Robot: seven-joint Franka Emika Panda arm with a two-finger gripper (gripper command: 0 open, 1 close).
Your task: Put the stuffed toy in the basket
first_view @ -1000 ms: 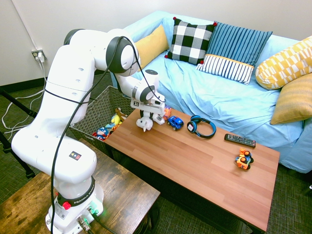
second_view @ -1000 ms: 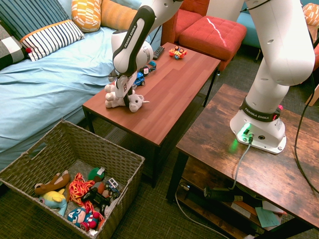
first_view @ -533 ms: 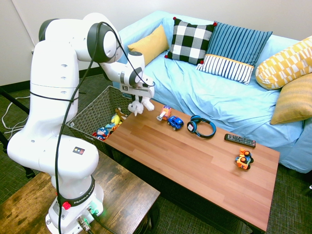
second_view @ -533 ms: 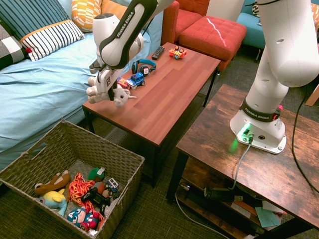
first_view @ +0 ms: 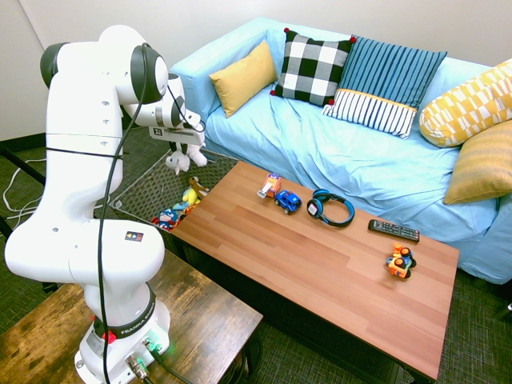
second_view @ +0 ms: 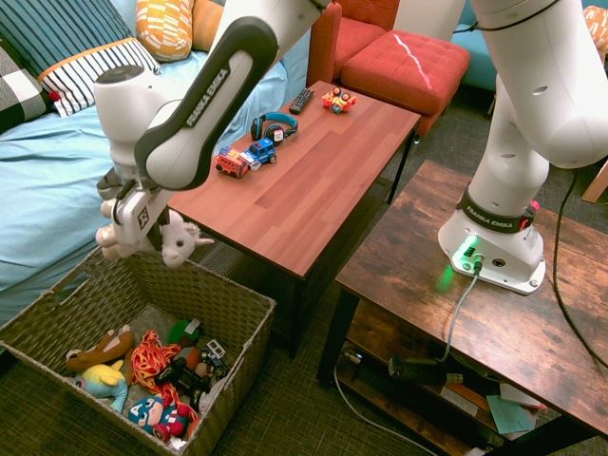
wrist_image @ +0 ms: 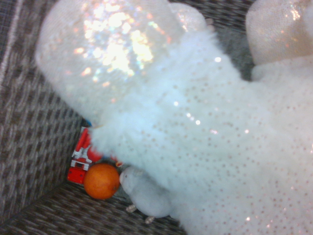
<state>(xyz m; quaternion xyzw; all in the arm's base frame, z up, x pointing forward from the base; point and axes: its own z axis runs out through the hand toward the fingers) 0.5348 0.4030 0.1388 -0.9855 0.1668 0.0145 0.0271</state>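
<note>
Claw: claw (second_view: 133, 226) is closed on the stuffed toy (second_view: 160, 242), which hangs in the air above the basket (second_view: 231, 294), off the end of the counter (second_view: 313, 176).
Toy position: near the basket's wall on the counter side, over the open top, touching neither basket nor counter.
First exterior view: claw (first_view: 181, 149) and white toy (first_view: 178, 161) show small against the basket (first_view: 144, 188); much of the basket is behind the arm, and only a strip of its contents shows by the counter (first_view: 336, 264) edge.
Second exterior view: basket seen whole from above, with a heap of coloured toys (second_view: 152, 375) in its near corner; the claw's fingers are mostly covered by the plush.
Wrist view: stuffed toy (wrist_image: 205, 132) fills nearly the whole picture, white and sparkly; past it the woven basket (wrist_image: 34, 142) wall and floor, an orange ball (wrist_image: 101, 180) and a red item just beside it.
Counter items: two toy cars (first_view: 280, 194), blue headphones (first_view: 330, 208), a remote (first_view: 393, 230) and an orange toy (first_view: 400, 262), all well apart from the claw.
Hard to make out: which part of the toy is pinched; the red item in the wrist view is too blurred to name.
</note>
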